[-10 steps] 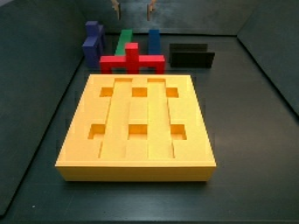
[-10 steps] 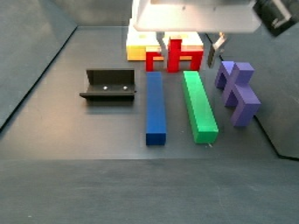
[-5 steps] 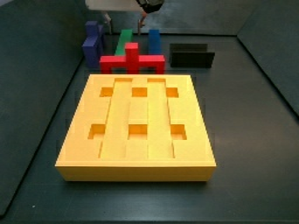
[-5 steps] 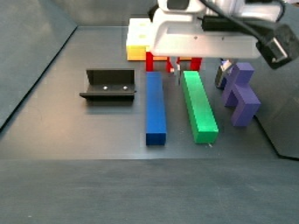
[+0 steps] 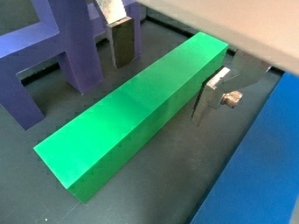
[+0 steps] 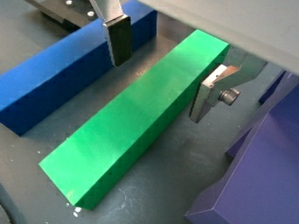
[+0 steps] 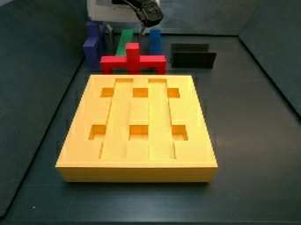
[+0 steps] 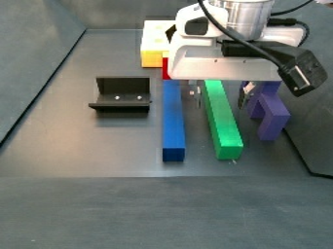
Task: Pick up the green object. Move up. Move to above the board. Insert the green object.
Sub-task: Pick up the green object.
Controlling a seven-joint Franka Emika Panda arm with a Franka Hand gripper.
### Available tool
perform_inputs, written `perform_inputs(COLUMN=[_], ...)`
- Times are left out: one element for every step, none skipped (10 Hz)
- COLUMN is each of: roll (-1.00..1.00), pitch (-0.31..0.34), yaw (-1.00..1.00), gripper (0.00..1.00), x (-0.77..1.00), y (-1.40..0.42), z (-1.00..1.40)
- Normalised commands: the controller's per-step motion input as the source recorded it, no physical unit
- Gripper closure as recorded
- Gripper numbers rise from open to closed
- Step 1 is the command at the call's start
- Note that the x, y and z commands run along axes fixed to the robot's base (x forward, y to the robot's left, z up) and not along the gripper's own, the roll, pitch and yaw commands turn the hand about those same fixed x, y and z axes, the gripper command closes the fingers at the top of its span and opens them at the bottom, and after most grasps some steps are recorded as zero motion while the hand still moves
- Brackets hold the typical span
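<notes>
The green object (image 8: pixel 224 122) is a long green bar lying flat on the dark floor; it also shows in both wrist views (image 5: pixel 140 114) (image 6: pixel 140 114), and its far end shows in a side view (image 7: pixel 125 39). My gripper (image 8: pixel 221 92) is open and low over the bar's middle. Its fingers (image 5: pixel 121 44) (image 6: pixel 205 94) stand one on each side of the bar with small gaps, and the gripper (image 5: pixel 163 68) (image 6: pixel 162 68) holds nothing. The orange-yellow board (image 7: pixel 118 119) with six square holes lies beyond the blocks, mostly hidden behind the arm in a side view (image 8: pixel 155 44).
A long blue bar (image 8: pixel 173 122) (image 6: pixel 59 74) lies parallel to one side of the green bar. Purple-blue blocks (image 8: pixel 270 102) (image 5: pixel 47 52) stand close on the other side. A red cross-shaped block (image 7: pixel 133 61) sits between the bars and the board. The black fixture (image 8: pixel 120 95) (image 7: pixel 194 55) stands apart.
The gripper has come down from above the scene to straddle the green bar's middle. The bar and the other blocks have not moved.
</notes>
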Motion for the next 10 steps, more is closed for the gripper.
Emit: perform_inputs(roll=[-0.1,-0.09,-0.05,-0.03,-0.05,-0.04,-0.04,-0.05,-0.03,-0.03], pitch=[0.023,0.043,0.017,0.034,0.081,0.109,0.104,0.067,0.016,0.0], yaw=[-0.09,-0.17,-0.1,-0.16,-0.23,-0.23,-0.11,0.0,0.05,0.12], gripper=[0.0,0.0,0.0,0.0,0.0,0.0,0.0,0.0,0.0,0.0], x=[0.0,0.0,0.02,0.08,0.06,0.03,0.12,0.21,0.13,0.01], y=[0.17,0.21,0.09,0.14,0.37,0.43,0.34,0.1,-0.04,-0.1], z=[0.15,0.07,0.0,-0.1,-0.22,-0.24,-0.2,-0.15,-0.13,-0.09])
